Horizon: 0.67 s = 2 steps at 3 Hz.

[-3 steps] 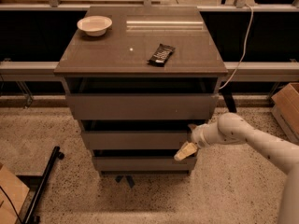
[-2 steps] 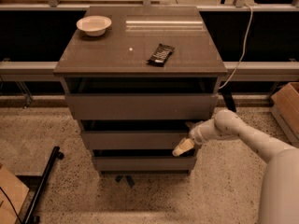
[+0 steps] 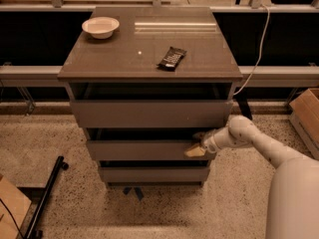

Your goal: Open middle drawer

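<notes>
The middle drawer (image 3: pixel 142 150) is a flat grey-brown panel between a taller top drawer (image 3: pixel 149 113) and a shorter bottom drawer (image 3: pixel 152 174) in a three-drawer cabinet. My gripper (image 3: pixel 195 148) is at the right end of the middle drawer's front, near its top edge. My white arm (image 3: pixel 259 143) reaches in from the lower right. The top drawer stands out a little from the cabinet, with a dark gap above it.
On the cabinet top (image 3: pixel 149 49) are a white bowl (image 3: pixel 100 27) at the back left and a dark snack bar (image 3: pixel 171 58) near the middle. A cardboard box (image 3: pixel 306 116) sits at the right, a black bar (image 3: pixel 47 195) on the floor at the left.
My gripper has shifted slightly down along the middle drawer's right end. The drawers look unmoved.
</notes>
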{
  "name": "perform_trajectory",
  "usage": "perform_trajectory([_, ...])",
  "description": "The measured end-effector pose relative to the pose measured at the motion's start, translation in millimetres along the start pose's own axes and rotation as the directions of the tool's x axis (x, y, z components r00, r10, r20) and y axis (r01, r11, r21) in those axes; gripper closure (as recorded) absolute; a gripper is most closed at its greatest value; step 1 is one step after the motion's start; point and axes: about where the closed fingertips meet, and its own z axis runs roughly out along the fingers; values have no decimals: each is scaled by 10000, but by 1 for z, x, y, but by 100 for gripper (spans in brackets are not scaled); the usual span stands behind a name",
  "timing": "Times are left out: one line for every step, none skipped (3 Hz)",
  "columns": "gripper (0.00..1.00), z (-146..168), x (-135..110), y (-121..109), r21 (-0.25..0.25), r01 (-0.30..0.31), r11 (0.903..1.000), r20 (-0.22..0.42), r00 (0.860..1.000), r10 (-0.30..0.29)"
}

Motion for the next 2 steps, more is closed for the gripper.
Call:
perform_trajectory([80,-5,-5,1,0,0,10000,0,10000,0])
perform_trajectory([100,-6,-6,1,0,0,10000,0,10000,0])
